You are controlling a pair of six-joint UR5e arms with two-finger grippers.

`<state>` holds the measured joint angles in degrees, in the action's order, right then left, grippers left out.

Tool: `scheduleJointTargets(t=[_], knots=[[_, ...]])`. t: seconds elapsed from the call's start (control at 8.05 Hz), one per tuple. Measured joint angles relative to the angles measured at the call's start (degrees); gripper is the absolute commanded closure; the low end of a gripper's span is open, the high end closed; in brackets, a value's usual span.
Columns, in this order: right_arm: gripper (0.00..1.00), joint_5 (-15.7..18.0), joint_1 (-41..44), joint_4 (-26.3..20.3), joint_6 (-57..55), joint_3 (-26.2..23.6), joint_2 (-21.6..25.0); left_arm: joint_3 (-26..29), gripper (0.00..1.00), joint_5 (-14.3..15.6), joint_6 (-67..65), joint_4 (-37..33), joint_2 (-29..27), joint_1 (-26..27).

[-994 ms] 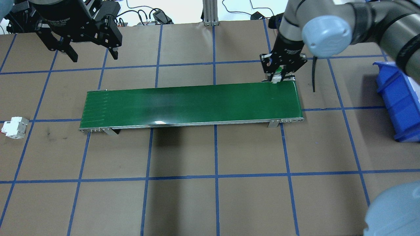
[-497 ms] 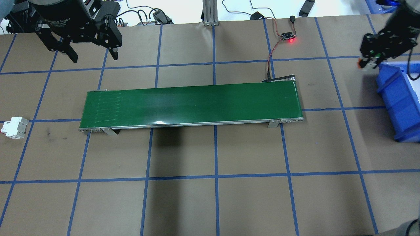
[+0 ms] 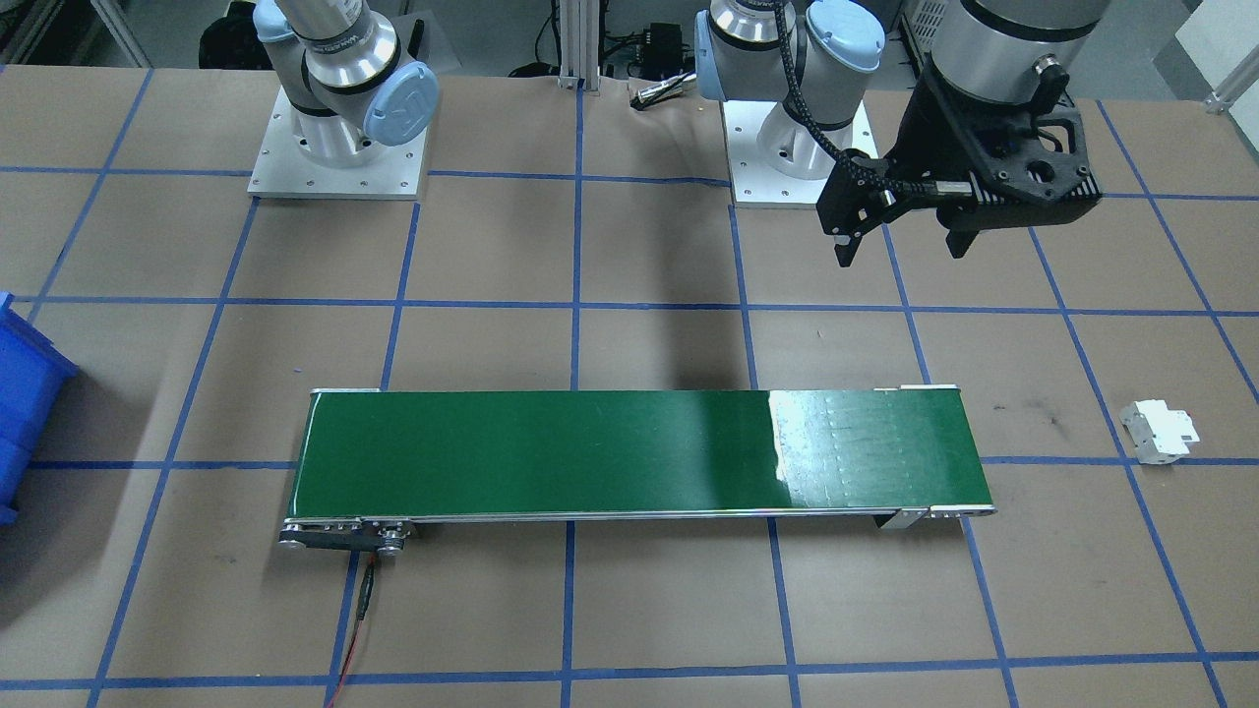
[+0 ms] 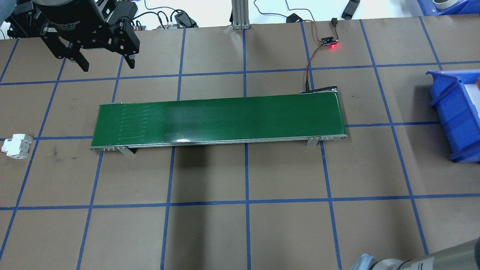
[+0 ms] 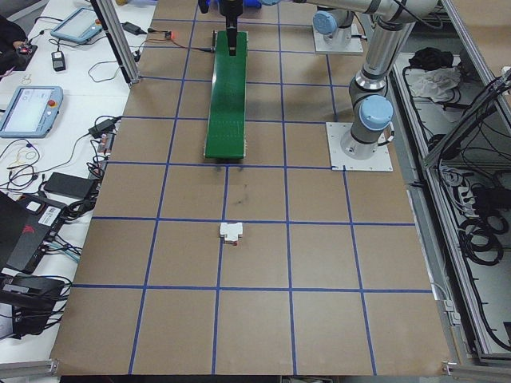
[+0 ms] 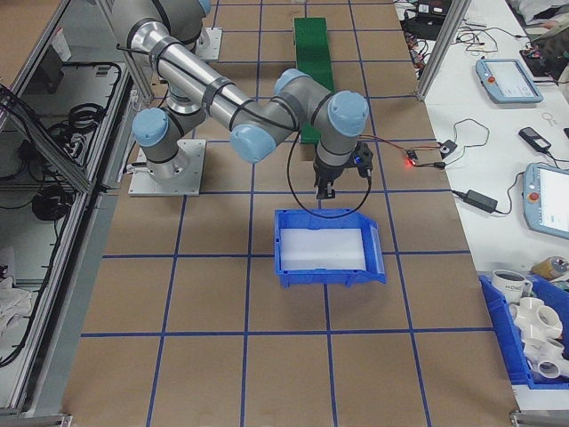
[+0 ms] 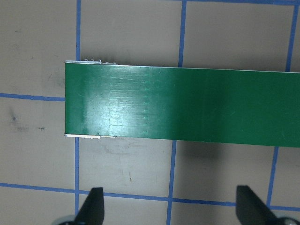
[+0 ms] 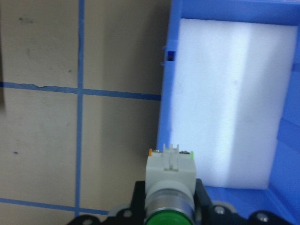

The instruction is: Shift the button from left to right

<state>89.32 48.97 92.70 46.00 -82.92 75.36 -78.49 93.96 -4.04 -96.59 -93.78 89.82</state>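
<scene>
Blue bin (image 8: 225,11) white-lined, right end effector (image 8: 169,206) gripping button (image 8: 170,176) at rim

We see a brown counter (image 4: 285,168) crossed by a grid of blue tape lines (image 4: 246,168), a glossy dark green conveyor belt (image 4: 217,118), and a blue bin (image 6: 324,247) with a white lining. The button (image 8: 169,183) has a green cap on a white-grey body. The left end effector (image 4: 105,63) is black; the small breaker (image 4: 15,145) is white.

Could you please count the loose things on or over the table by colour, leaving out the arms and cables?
Green: 2, the belt and the button cap in the right hand.
Blue: 1, the bin.
White: 1, the breaker.
Total: 4.
</scene>
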Motion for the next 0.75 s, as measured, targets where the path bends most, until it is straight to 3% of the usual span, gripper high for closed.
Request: scheduleJointTargets(t=[0.37, 0.75], knots=[[1.00, 0.22, -5.83, 6.98, 7.99, 0.03, -5.94, 0.00, 0.00, 0.00, 0.00, 0.00, 0.00, 0.00], [1.00, -0.01, -7.05, 10.24, 8.81, -0.08, -11.79, 0.00, 0.00, 0.00, 0.00, 0.00, 0.00, 0.00]])
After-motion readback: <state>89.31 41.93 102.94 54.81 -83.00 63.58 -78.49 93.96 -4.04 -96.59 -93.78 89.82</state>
